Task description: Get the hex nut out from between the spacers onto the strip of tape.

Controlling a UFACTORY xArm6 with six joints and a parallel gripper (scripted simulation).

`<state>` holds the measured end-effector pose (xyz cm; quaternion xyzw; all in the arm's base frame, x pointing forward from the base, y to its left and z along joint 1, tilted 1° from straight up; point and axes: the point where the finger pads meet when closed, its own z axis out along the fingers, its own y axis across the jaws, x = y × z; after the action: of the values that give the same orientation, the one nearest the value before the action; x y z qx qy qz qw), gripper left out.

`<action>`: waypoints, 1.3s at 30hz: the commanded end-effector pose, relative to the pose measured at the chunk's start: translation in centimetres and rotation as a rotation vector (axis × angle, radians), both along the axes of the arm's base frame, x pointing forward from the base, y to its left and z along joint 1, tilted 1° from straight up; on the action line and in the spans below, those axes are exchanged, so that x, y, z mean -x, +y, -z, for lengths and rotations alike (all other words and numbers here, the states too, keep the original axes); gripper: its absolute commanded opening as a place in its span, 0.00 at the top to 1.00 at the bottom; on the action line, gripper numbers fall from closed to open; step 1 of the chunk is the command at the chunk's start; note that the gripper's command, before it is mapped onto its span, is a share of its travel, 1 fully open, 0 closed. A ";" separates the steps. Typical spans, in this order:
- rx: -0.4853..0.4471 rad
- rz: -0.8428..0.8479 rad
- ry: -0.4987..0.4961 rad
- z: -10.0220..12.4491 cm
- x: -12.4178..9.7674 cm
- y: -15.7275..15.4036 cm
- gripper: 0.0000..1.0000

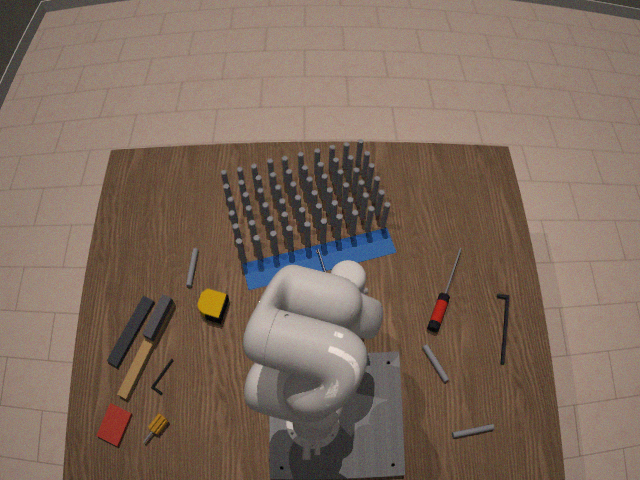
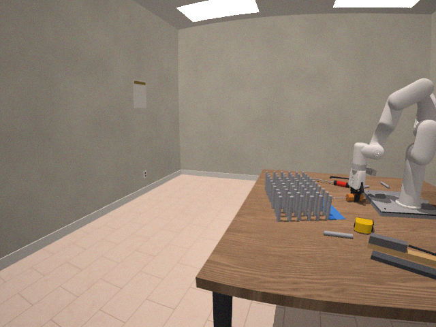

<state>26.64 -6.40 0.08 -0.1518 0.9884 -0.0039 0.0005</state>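
The table (image 1: 155,206) shows matt, grained wood. The arm (image 1: 305,330) looks like glossy white plastic, the spacers (image 1: 305,201) dull grey, the strip of tape (image 1: 379,248) flat blue.

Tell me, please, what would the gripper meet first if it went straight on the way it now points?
The gripper, shut on the pick, points straight down, so it would probably meet the table first, beside the tape. The arm hides that spot from above, so depth is uncertain.
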 end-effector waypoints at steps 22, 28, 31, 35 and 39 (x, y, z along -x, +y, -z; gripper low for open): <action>0.001 0.000 -0.002 -0.4 0.0 -0.1 1.00; 0.001 0.000 -0.002 -1.1 0.0 -0.1 1.00; 0.001 0.000 -0.002 -1.3 0.0 -0.1 1.00; 0.001 0.000 -0.002 -1.7 0.0 -0.1 1.00; 0.001 0.000 -0.002 -1.8 0.0 -0.1 1.00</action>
<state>26.53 -6.43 1.65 -0.1518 0.9884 -0.0041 0.0000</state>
